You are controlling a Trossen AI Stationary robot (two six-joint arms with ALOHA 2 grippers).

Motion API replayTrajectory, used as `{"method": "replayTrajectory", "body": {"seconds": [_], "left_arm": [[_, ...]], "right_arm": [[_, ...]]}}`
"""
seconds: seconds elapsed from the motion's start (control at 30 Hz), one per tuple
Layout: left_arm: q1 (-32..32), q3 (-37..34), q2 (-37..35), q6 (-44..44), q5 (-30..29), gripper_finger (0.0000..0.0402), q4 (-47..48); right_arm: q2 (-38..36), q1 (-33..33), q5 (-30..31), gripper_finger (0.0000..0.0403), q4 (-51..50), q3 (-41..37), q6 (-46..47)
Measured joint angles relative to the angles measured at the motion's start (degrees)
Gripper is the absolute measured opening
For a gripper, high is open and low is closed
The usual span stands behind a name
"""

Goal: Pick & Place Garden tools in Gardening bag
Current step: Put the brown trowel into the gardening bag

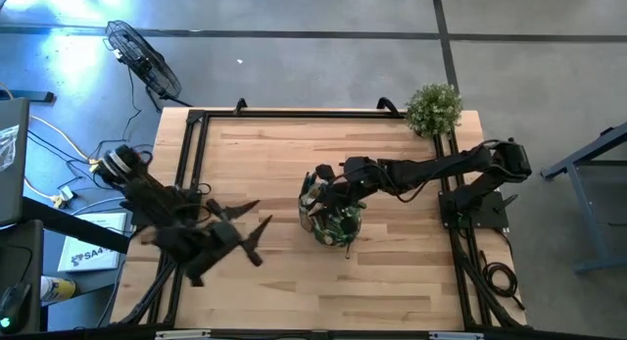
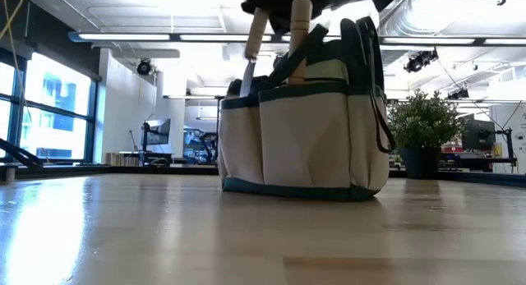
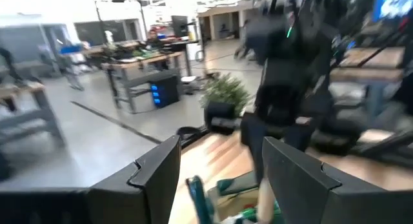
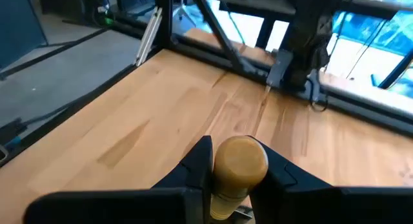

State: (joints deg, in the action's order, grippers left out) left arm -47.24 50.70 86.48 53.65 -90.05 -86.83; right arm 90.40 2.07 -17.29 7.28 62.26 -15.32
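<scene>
Table (image 1: 265, 291): light wood top with a black rail frame along its left, back and right edges. Loads of bare wood in the middle and along the front, so plenty of room there.

Bag (image 1: 333, 215): sits a bit right of the table's centre, well away from every edge. In the low view the bag (image 2: 304, 137) stands upright, pockets facing the camera, dark green trim and a loop handle hanging down its right side.

Plant (image 1: 433, 108): bushy green thing at the back right corner, right by the rail, well apart from the bag.

Tool handle (image 4: 237, 164): rounded wooden handle, long axis pretty much vertical, knob end up. From table height the same kind of wooden handle (image 2: 300, 39) pokes straight up out of the bag's top, with a second paler handle (image 2: 256, 40) leaning slightly beside it.

Right gripper (image 1: 328, 183): reaches in from the right side and hangs directly over the bag. Its fingers (image 4: 200, 161) are clamped on either side of the wooden handle just below the knob, so it's gripping that tool.

Left gripper (image 1: 257, 230): hovers over the front left part of the table, well apart from the bag, pointing toward it. Fingers (image 3: 158, 172) are spread with nothing between them.

Floor stuff: a fan (image 1: 145, 61) and cables lie off the table's left side.
</scene>
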Motion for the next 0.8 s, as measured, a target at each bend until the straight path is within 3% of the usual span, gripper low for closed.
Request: {"method": "replayTrajectory", "body": {"seconds": [0.2,0.43,0.73,0.8], "left_arm": [[-4.31,0.00,-4.78,-1.40,-0.06,0.0212,-0.10],[-6.51,-0.13,-4.47,-5.06,-0.10,0.0212,0.14],[-6.39,-2.55,-3.59,-9.13,-0.15,0.0212,1.49],[-6.37,-3.21,-3.61,-9.40,-0.07,0.0212,1.22]], "right_arm": [[4.19,-0.68,-2.35,0.0054,-0.89,2.15,-1.77],[10.18,-0.20,-4.43,0.0054,-7.31,7.25,-4.77],[11.18,-0.33,-4.10,0.0055,-9.65,7.78,-6.12],[11.18,-0.47,-4.09,0.0074,-10.73,7.78,-6.13]]}}
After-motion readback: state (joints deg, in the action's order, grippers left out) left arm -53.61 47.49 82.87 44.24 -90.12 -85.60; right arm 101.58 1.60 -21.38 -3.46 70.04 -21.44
